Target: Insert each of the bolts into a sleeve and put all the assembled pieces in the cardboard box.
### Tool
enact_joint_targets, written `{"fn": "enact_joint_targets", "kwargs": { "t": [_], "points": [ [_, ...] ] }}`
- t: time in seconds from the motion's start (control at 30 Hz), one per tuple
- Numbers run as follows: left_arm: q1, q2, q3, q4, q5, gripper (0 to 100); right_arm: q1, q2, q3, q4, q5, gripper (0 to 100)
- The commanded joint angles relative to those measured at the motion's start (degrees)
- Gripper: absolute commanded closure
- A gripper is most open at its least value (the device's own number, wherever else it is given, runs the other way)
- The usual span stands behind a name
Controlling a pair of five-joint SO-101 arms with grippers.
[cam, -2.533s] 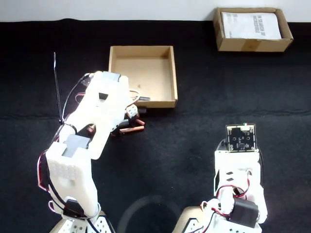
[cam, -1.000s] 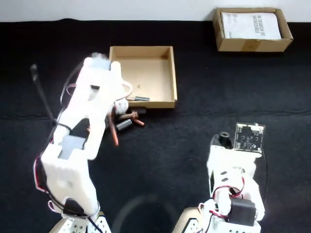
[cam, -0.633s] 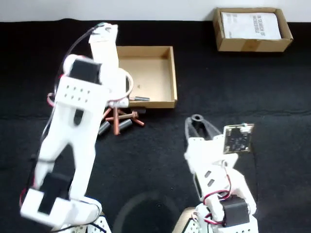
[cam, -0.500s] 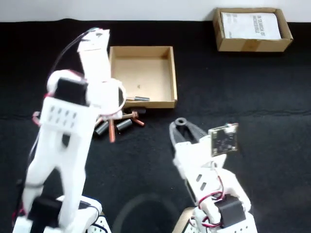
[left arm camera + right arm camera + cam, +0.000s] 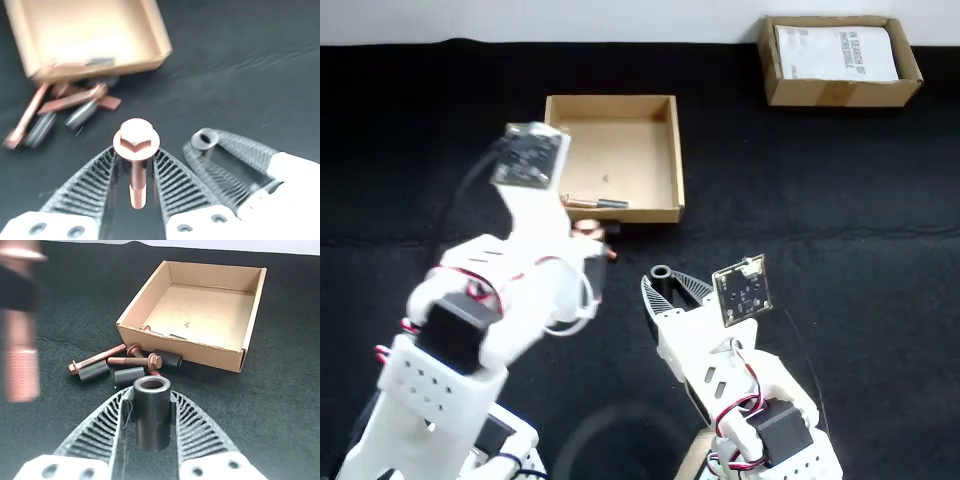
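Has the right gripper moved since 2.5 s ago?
Yes. The right gripper, shut on a sleeve, has swung left, closer to the cardboard box.

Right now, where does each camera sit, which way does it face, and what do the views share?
High view: fixed above the table, looking down on the cardboard box and both arms.
Left wrist view: on the left arm, looking past the left gripper, shut on a bolt, toward the loose pile beside the box.
Right wrist view: on the right arm, looking past the right gripper, shut on a sleeve, toward that pile.
Shared: all show the box.
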Motion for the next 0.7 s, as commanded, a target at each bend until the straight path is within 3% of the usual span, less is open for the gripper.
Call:
{"fn": "enact_joint_targets", "kwargs": {
  "t": [0.0, 0.1, 0.2, 0.67],
  "points": [
    [4.88, -4.53, 8.04, -18.64, 0.09, 99, -0.48, -0.48, -0.13, -1.19, -0.35, 99.2],
    [6.29, -6.37, 12.97, -29.19, -0.09, 99, -0.31, -0.48, -0.22, -1.19, -0.35, 99.2],
    [6.37, -6.11, 13.93, -33.93, -0.09, 99, -0.31, -0.48, -0.48, -1.19, -0.35, 99.2],
    [7.16, -2.95, 15.08, -35.16, 0.09, 99, -0.22, -0.48, -0.66, -1.19, -0.18, 99.2]
  ]
}}
